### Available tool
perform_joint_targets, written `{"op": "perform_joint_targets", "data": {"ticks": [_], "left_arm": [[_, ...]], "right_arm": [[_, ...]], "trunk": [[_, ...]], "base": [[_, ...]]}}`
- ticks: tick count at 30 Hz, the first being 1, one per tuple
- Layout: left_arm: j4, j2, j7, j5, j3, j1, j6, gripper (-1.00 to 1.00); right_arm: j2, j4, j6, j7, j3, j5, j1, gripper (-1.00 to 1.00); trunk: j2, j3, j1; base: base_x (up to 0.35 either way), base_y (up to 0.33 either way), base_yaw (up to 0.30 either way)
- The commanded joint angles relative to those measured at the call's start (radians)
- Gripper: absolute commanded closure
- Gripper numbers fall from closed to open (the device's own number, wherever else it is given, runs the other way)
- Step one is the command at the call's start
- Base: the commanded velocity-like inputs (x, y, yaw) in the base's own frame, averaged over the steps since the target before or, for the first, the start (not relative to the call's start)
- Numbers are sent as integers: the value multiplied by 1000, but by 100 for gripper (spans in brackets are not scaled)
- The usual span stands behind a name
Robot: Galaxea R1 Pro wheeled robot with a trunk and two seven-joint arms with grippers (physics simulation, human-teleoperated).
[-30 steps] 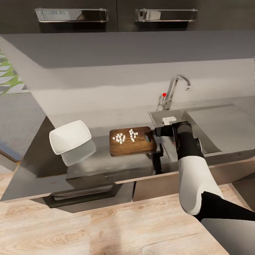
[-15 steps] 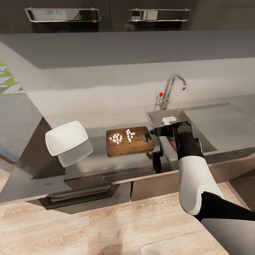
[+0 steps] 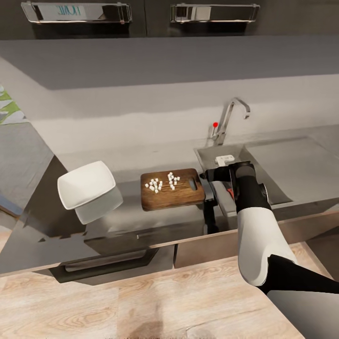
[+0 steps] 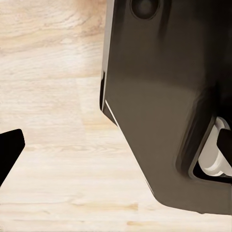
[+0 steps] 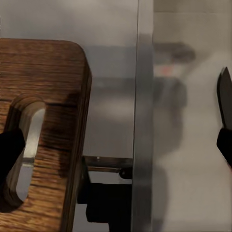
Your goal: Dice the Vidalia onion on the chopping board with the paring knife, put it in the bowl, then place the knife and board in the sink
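Head view: onion is already diced. Small white cubes (image 3: 162,182) sit in two loose clusters on the chopping board (image 3: 172,189), which lies on the worktop (image 3: 127,207) just left of the sink (image 3: 263,165), handle slot toward the basin.

Bowl (image 3: 86,184) is on the worktop well left of the board, tilted a bit, and looks empty, so none of the dice are transferred yet.

Left to do, as I judge it: dice into bowl, then knife + board into sink.

A bit of red shows in the basin beside the right forearm (image 3: 254,197), poss. the paring knife handle; too hidden to be sure.

Right tool (image 3: 209,175) hovers over the gap between board end and sink rim. Right wrist view shows its two dark fingertips (image 5: 9,150) spread wide apart w/ nothing between them, board slot (image 5: 24,150) under one tip.

Left wrist view: wood floor (image 4: 53,159) and dark robot body; can't tell the left tool's state.
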Motion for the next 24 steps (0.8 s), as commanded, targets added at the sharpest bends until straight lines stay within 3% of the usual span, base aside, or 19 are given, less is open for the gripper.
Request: {"op": "perform_joint_targets", "data": {"ticks": [1,24], "left_arm": [[4,0,-5,10,-8,-1,-6,-100],[4,0,-5,10,-8,-1,-6,-100]], "right_arm": [[1,-1,1,10,-4,10,-1,-100],[1,3,-1,14,-3,9,0,-100]], "trunk": [[-2,-3,0],[-2,-10,0]], "base": [[0,48,0],[0,7,0]]}}
